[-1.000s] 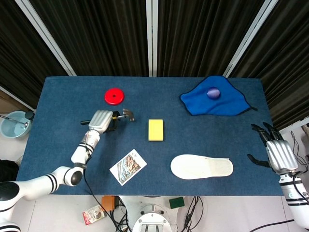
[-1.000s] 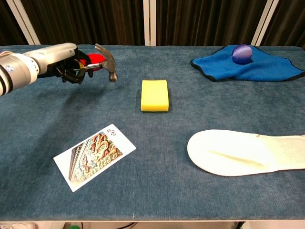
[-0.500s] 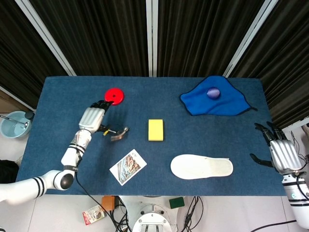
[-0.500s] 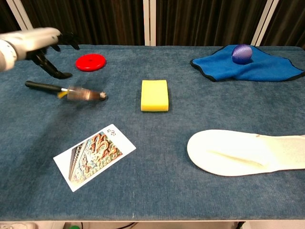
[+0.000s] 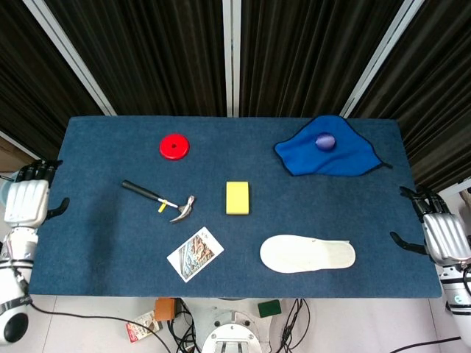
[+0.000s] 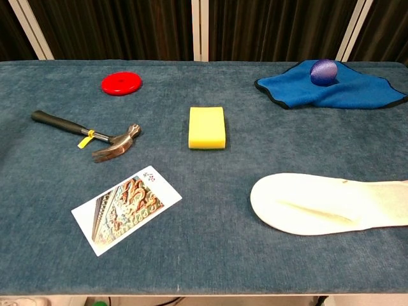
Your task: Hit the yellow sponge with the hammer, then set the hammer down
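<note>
Our hammer (image 5: 159,201) lies on the table left of the yellow sponge (image 5: 237,197); left hand (image 5: 26,201) and right hand (image 5: 443,235) hang spread, empty, off the table's ends.

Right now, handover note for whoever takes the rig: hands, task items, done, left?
Left hand: open, holds nothing, off the table's left edge.
Right hand: open, holds nothing, off the right edge.
Hammer: lying flat on the blue table, head toward the yellow sponge but apart from it, between the red disc and the picture card.
Done: hammer is set down.
Left: nothing visible; the hit itself can't be confirmed from these frames.
</note>
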Robot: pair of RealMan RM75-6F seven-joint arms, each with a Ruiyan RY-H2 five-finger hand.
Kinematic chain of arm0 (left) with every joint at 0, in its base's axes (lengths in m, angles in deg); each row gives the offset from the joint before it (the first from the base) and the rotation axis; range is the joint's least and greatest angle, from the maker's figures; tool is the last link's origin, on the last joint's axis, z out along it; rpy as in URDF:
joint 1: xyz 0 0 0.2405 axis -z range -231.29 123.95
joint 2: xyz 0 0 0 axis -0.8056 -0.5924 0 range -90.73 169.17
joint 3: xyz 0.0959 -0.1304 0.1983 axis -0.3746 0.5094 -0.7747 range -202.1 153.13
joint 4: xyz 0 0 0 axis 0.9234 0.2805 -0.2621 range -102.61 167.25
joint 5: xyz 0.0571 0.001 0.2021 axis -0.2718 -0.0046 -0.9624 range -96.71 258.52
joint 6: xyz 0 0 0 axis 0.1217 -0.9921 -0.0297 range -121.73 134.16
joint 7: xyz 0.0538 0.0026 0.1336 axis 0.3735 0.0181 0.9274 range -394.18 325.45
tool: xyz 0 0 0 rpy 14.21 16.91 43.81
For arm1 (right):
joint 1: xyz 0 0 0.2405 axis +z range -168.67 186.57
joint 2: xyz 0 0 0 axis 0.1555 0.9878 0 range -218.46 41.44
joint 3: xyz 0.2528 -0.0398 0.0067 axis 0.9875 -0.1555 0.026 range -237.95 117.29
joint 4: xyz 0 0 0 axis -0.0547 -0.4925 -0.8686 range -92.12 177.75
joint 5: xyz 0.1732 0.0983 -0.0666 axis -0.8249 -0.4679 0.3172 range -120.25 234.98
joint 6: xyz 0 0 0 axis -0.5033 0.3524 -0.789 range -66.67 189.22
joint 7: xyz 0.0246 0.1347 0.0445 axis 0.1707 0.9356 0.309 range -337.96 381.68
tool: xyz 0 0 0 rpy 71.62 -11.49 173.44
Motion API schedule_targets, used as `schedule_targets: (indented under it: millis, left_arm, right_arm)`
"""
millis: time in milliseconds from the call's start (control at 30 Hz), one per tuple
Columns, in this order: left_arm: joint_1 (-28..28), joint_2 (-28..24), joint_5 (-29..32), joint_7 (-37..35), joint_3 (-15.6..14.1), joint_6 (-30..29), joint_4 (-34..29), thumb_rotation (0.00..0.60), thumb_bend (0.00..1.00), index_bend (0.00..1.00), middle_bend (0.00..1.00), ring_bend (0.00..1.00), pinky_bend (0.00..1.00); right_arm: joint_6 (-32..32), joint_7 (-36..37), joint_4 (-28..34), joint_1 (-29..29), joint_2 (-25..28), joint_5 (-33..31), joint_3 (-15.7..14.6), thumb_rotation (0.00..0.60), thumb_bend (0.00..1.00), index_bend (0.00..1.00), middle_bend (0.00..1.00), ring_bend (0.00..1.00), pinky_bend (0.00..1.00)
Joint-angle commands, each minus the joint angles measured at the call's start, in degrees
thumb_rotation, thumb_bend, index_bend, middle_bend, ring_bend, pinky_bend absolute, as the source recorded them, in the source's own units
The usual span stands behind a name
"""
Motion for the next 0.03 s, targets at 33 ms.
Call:
schedule_targets:
  millis: [33]
  left_arm:
    - [-5.26, -1.37, -4.16, -2.95, -3.56, -4.89, -1.51, 0.600, 0.25, 0.15, 0.16, 0.08, 0.13]
  right_arm:
    - [-0.13, 0.26, -0.98, 0.29, -1.07, 1.11, -0.36, 0.600, 0.21, 0.12, 0.20, 0.05, 0.14]
